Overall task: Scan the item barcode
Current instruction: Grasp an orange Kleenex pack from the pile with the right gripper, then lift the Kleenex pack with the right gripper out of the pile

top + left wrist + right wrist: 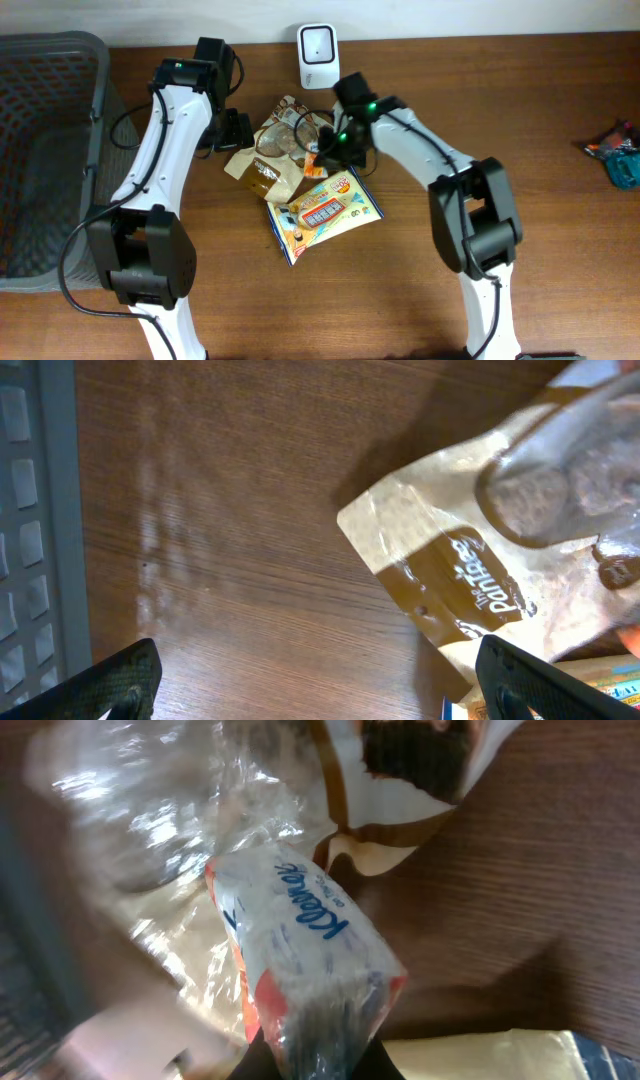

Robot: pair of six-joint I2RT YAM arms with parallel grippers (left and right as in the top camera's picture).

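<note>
Right wrist view: my right gripper [312, 1055] was clamped on a tissue pack [305, 955]; my left gripper [318, 682] stood wide open, empty.

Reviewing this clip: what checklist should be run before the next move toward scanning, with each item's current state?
1. Right fingers shut on the white-and-orange Kleenex tissue pack: ok.
2. Pack's barcode visible: cannot tell.
3. Pack clear of the crinkled clear plastic bag behind it: cannot tell.
4. White box-shaped scanner unblocked: ok.
5. Left fingers open and empty above bare table beside the tan-and-brown cookie pouch: ok.
</note>
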